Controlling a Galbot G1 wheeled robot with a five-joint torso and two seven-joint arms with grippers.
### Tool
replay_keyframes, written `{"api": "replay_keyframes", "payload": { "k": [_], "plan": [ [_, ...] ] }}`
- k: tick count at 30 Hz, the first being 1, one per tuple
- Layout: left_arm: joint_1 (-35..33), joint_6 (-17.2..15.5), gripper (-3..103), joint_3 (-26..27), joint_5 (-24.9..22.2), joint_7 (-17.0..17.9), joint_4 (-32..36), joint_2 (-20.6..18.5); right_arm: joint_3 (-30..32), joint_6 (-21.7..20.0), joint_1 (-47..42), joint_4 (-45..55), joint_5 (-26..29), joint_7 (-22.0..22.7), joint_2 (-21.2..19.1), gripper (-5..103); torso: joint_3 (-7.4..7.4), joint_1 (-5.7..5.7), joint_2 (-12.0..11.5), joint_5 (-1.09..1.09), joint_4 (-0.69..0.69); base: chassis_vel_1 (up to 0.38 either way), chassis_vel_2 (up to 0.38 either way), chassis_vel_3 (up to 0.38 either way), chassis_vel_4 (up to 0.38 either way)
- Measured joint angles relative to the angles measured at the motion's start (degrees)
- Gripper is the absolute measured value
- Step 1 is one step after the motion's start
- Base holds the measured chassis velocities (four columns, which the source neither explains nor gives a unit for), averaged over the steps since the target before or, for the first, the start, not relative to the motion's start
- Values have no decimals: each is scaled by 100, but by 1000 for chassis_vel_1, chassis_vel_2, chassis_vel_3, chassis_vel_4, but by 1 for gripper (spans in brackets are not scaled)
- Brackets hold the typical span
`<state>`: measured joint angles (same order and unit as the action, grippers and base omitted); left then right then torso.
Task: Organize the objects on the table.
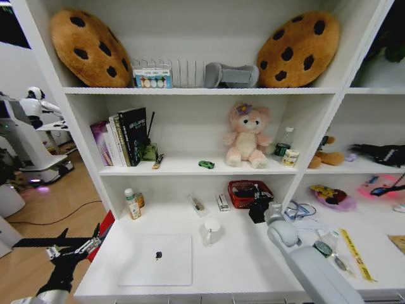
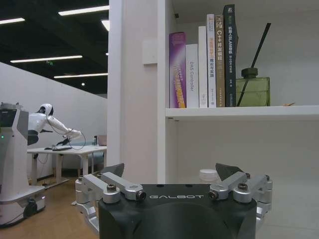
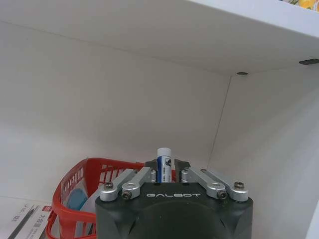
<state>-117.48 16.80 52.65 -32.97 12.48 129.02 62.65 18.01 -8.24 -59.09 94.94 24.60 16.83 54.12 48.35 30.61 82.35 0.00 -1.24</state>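
Right tool [image 3: 164,167] pinches a white-and-blue tube [image 3: 164,163] over the red basket [image 3: 87,174], tube's lower end hidden; left tool [image 2: 172,174] spread beside the desk [image 1: 240,259].

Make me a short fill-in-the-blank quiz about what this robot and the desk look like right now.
1. The silver laptop lies on the white table with its lid ____.
2. The right gripper pinches a small white and blue tube above the ____ basket.
3. The left gripper hangs open off the table's ____ end.
4. The green toy car sits on the shelf beside the pink ____.

Missing words: closed; red; left; bear
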Motion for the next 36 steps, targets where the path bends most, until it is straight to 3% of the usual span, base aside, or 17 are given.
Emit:
{"api": "replay_keyframes", "payload": {
  "k": [5,7,8,10,11,20,26,30,32,33,35,36],
  "plan": [
    [0,0,100,0,0,0,0,0,65,-30,-98,117,12,21,1,33,0,0,0,0,1,0,0,0,0],
    [0,0,100,0,0,0,0,0,139,-65,-201,300,35,53,-10,44,0,0,0,0,1,0,0,0,0],
    [0,0,100,0,0,0,0,0,139,-65,-201,300,35,53,-10,44,0,0,0,0,1,0,0,0,0],
    [0,0,100,0,0,0,0,0,262,-170,-404,653,146,118,-54,56,0,0,0,0,1,0,0,0,0],
    [0,0,100,0,0,0,0,0,262,-170,-404,653,146,118,-54,56,0,0,0,0,1,0,0,0,0],
    [0,0,100,0,0,0,0,0,914,-643,-1687,2186,509,322,-245,93,-1,0,1,0,0,0,0,0,0],
    [0,0,100,0,0,0,0,0,1427,-722,-2487,2827,585,367,-368,100,-1,0,1,0,1,0,0,0,0],
    [0,0,100,0,0,-1,0,0,1986,-451,-3167,3096,574,307,-339,100,-1,0,1,-1,0,0,0,0,0],
    [0,0,100,0,0,-1,0,0,2272,79,-3537,3085,589,64,-257,100,-1,0,1,0,-1,0,0,0,0],
    [0,0,100,0,0,-1,0,0,2272,79,-3537,3085,589,64,-257,100,-1,0,1,0,-1,0,0,0,0],
    [0,0,100,0,0,0,0,0,2500,976,-3849,2803,597,-400,-160,100,-1,0,1,1,0,0,0,0,0],
    [0,0,100,0,0,0,0,0,2500,976,-3849,2803,597,-400,-160,100,-1,0,1,1,0,0,0,0,0]
  ]
}}
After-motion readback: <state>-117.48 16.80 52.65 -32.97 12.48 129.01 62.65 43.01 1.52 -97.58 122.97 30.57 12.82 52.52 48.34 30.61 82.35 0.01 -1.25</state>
